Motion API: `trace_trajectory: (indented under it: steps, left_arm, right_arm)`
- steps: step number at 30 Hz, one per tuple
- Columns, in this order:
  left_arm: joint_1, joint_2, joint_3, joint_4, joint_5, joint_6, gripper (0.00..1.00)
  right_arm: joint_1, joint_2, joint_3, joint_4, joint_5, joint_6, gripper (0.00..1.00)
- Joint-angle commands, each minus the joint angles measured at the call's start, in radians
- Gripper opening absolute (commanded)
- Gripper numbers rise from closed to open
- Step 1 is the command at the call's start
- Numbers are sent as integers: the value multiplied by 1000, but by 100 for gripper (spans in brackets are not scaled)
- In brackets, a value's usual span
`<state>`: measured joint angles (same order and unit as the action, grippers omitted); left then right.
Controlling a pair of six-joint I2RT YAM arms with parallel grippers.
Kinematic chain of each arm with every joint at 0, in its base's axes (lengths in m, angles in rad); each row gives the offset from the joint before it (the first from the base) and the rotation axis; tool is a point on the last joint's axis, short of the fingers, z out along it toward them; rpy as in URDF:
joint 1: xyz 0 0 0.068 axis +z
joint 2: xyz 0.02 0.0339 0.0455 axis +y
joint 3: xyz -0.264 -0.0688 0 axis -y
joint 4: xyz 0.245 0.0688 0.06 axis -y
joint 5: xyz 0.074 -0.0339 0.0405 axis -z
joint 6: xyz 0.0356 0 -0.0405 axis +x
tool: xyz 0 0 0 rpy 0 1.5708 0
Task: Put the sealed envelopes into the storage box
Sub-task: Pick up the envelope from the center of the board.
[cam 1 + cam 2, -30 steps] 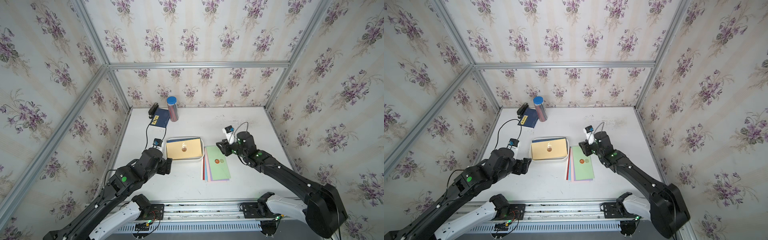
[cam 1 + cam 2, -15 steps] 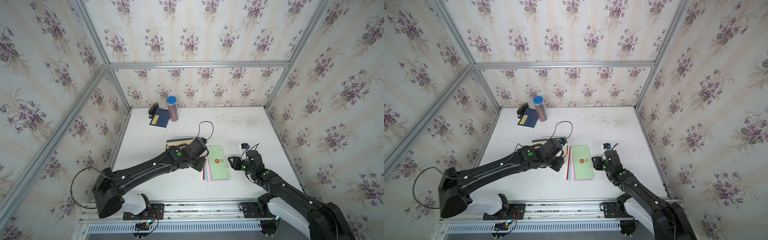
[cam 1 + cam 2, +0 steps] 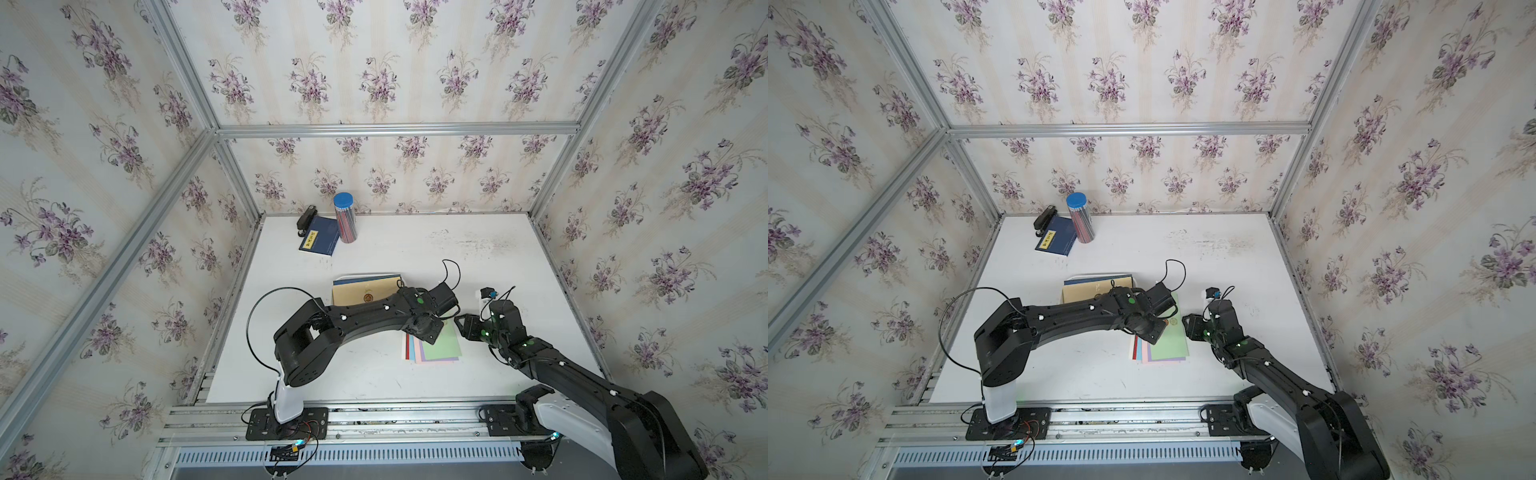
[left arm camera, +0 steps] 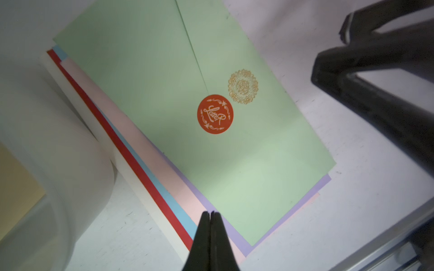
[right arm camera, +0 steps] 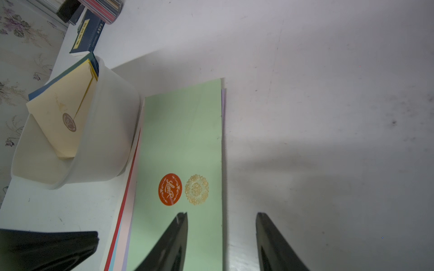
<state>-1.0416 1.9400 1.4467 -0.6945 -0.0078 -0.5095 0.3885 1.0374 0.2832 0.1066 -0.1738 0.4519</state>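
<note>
Paper is only partly filling the deep white plastic storage box (image 5: 110,131) with rounded corners. A tan envelope (image 5: 63,117) with a brownish round seal is leaning on top, and a dark blue envelope (image 3: 365,279) is peeking out beneath it; anything lower is hidden. Just beside the box, on the scuffed white table (image 3: 478,257), the other sealed envelopes (image 4: 164,105) are lying in a flat, fanned stack. A matte pale green one is lying on top, bearing a glossy red round sticker (image 4: 215,114) and a gold filigree emblem (image 4: 243,86). Lilac, pink, light blue, red and cream edges are showing below it.

The left gripper (image 4: 210,213) is showing its black jaws pressed together at the stack's edge, over the lilac and pink strips; whether they are pinching paper is hard to make out. The right gripper (image 5: 222,214) is standing partly open, holding nothing, with one finger above the green envelope and its mate above bare table. In both top views the left arm (image 3: 365,320) is covering much of the stack and box.
</note>
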Motion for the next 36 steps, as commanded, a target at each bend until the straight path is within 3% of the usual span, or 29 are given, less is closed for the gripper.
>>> trace_trajectory:
  steps: [1,25,36]
  left_arm:
    - [-1,30,9,-20,-16,-17,0]
    - [-1,120,10,11,-4,-34,0]
    - [-1,125,10,13,-6,-27,0]
  right_arm:
    - [0,35,19,13,-28,8,52]
    - [0,226,62,40,-167,28,48]
    - [-1,217,90,20,-215,38,44]
